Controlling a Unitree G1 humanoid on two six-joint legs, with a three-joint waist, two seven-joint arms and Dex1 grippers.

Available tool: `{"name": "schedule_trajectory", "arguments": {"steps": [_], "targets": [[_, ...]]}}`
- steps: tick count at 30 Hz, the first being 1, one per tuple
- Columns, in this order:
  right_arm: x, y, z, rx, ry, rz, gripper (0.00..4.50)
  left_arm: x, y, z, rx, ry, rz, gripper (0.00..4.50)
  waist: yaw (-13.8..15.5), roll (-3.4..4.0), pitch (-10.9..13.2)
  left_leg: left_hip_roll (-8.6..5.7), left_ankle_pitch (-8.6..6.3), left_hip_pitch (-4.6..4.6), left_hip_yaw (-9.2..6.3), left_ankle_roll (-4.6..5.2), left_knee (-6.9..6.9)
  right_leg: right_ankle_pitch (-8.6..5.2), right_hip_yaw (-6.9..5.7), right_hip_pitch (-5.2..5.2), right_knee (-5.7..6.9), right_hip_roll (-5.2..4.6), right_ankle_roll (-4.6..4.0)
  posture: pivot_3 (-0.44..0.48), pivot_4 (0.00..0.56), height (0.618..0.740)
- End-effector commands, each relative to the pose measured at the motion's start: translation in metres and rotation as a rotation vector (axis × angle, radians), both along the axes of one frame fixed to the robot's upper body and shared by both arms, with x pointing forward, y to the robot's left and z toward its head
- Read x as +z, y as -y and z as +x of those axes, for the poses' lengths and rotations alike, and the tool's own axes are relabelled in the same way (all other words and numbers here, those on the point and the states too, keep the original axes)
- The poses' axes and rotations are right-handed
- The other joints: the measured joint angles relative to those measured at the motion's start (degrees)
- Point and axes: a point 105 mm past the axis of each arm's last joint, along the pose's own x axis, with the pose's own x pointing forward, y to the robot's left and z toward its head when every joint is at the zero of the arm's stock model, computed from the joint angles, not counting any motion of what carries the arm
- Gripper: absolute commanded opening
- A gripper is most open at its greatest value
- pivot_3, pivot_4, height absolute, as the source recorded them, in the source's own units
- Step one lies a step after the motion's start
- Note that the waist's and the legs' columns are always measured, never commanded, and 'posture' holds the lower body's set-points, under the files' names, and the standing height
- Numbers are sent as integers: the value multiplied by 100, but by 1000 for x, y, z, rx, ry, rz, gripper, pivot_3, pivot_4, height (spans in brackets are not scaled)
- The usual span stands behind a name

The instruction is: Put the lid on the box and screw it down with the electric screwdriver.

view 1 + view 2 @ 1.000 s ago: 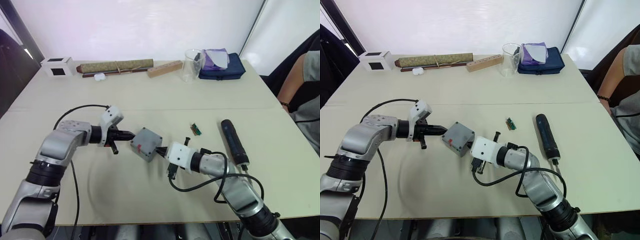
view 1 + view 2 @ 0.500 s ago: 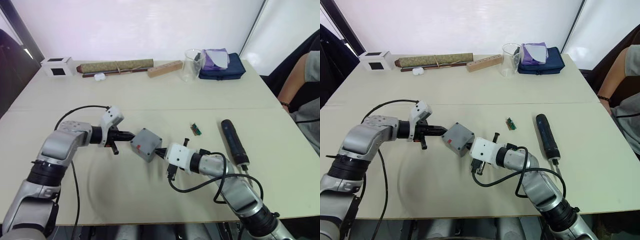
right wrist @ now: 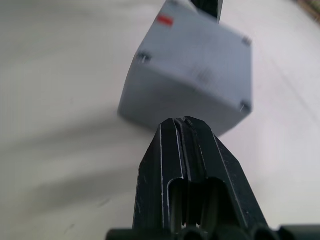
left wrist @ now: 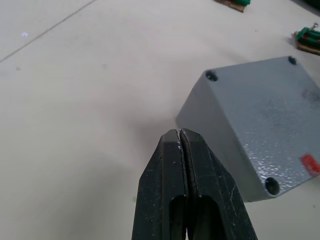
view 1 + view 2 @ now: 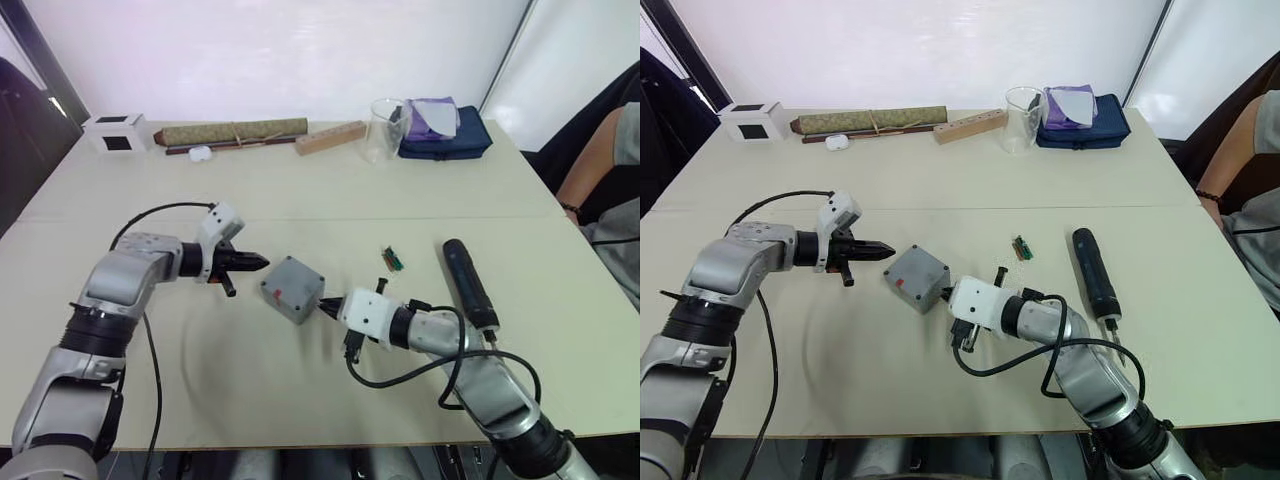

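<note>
- My left gripper (image 5: 258, 263) has its fingers pressed together, tips aimed at the box (image 5: 292, 289) from its far-left side, a small gap between.
- My right gripper (image 5: 328, 304) also has fingers pressed together, tips right at the box's right edge, forearm low over the table.

Box (image 4: 260, 125): grey cast metal, matt, speckled rough. Electric screwdriver (image 5: 468, 284): black, slightly glossy. Table (image 5: 300, 190): smooth matt beige.

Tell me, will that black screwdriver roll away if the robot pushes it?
Probably, if pushed from the side: the electric screwdriver is a long round stick lying flat on the table. It looks stiff, so it should not bend. Its thick body suggests it is fairly heavy, so it may roll slowly.
</note>
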Motion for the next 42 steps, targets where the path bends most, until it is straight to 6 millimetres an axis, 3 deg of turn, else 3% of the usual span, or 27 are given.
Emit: {"name": "schedule_trajectory", "arguments": {"steps": [1, 9, 15, 24, 29, 33, 35, 38, 40, 42], "targets": [[6, -6, 4, 13, 21, 15, 18, -10, 8, -2, -30, 9, 20, 0, 1, 0, 0, 0, 0, 0, 0, 0, 0, 0, 0, 0, 0, 0, 0, 0, 150, 740], [1, -8, 16, 17, 32, -15, 18, -30, 17, -21, -63, -52, 9, 0, 4, 0, 0, 0, 0, 0, 0, 0, 0, 0, 0, 0, 0, -2, 0, 0, 150, 740], [4, -4, 23, 17, 61, -37, 18, -26, 27, -46, -92, -83, -29, 0, 1, 1, 0, 1, 0, 0, 0, 0, -1, 0, 1, 0, 0, -3, 0, 0, 150, 740], [3, -6, 22, 40, 58, -42, 18, -28, 27, -49, -52, -88, -37, 0, 4, 1, 1, 0, 0, 0, -1, 0, 0, 0, 0, 0, 0, -3, 0, 0, 150, 740], [6, -5, 23, 39, 65, -41, 18, -24, 14, -44, -13, -73, -18, 0, 1, 1, 1, 1, 0, 0, -1, 0, -1, 0, 0, 0, 0, -2, 0, 0, 150, 740], [18, 6, 24, 7, 83, -27, 18, -3, -1, -40, 32, 12, -65, 0, -11, 3, 2, 2, 0, 0, -1, 0, -2, 0, 0, -2, 1, -1, -1, 0, 150, 740], [30, 20, 24, -37, 100, -16, 18, 38, -13, -30, 97, 331, -134, 0, 1, 7, 4, 4, 0, 1, -2, 0, -1, 0, 1, -2, 0, -2, -1, 0, 150, 740], [52, 40, 13, -98, 79, 63, 18, 58, -20, -33, 88, 245, -168, 0, 44, -4, 10, 7, 0, -3, -13, -1, -1, 1, 2, -2, -4, -10, -2, 0, 150, 740], [71, 51, 2, -169, 6, 226, 18, 88, -3, -41, -40, 194, -287, 0, 98, -4, 12, 2, 0, -3, -11, -1, 2, 1, -8, 4, -3, -9, -2, 0, 150, 740], [78, 65, -7, -282, -94, 391, 18, 105, 20, -54, -177, 206, -293, 0, 126, -6, 11, 2, 0, -2, -13, -1, 4, 1, -14, 12, -6, -7, -1, 0, 150, 740]]}}
